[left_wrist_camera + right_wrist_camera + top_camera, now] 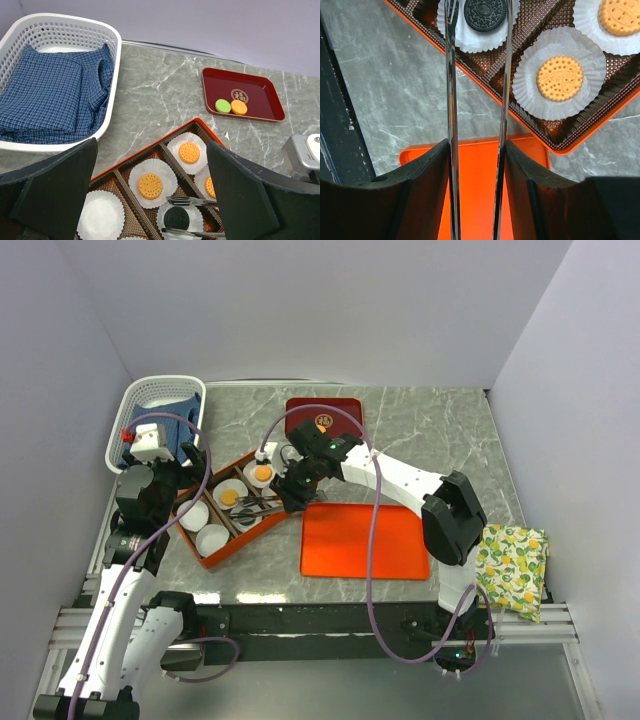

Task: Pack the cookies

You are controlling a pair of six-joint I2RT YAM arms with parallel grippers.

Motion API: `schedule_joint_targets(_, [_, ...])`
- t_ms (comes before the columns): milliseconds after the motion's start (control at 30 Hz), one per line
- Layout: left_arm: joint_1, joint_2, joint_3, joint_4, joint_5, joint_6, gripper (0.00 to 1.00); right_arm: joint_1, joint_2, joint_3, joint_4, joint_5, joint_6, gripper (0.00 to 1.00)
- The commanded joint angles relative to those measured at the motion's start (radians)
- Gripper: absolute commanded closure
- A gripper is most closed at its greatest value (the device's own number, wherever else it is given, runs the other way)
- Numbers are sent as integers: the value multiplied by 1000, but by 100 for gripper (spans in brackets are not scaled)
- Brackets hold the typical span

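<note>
The orange compartment box [206, 560] holds white paper cups. Three orange cookies [189, 152] [150, 186] [210, 186] and the black cookie [176, 218] lie in cups. The green cookie [223, 105] and one orange cookie [239, 107] lie on the dark red tray [260, 92]. My right gripper [476, 150] is shut on metal tongs [451, 75], whose spread tips stand either side of the black cookie [485, 12] without pinching it. My left gripper [151, 150] is open and empty above the box's left end.
A white basket [107, 30] with a blue checked cloth stands at the back left. The flat orange lid [365, 540] lies right of the box. A lemon-print cloth [512, 565] lies at the table's right edge. Two empty cups [193, 515] [212, 538] sit in the box's left end.
</note>
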Motion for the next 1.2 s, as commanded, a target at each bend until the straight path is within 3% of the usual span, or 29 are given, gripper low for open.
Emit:
schedule_joint_targets(0, [2,-5,-3,43,4,13,4,3,-46,59,-7,-10,-19,49])
schedule_joint_targets(600, [2,-1,-4,41,1,15,4,-40,-133,98,-42,-10,-33,54])
schedule_joint_targets(1167, [2,5,-4,44,7,13,4,-395,-81,172,-4,70,81,54])
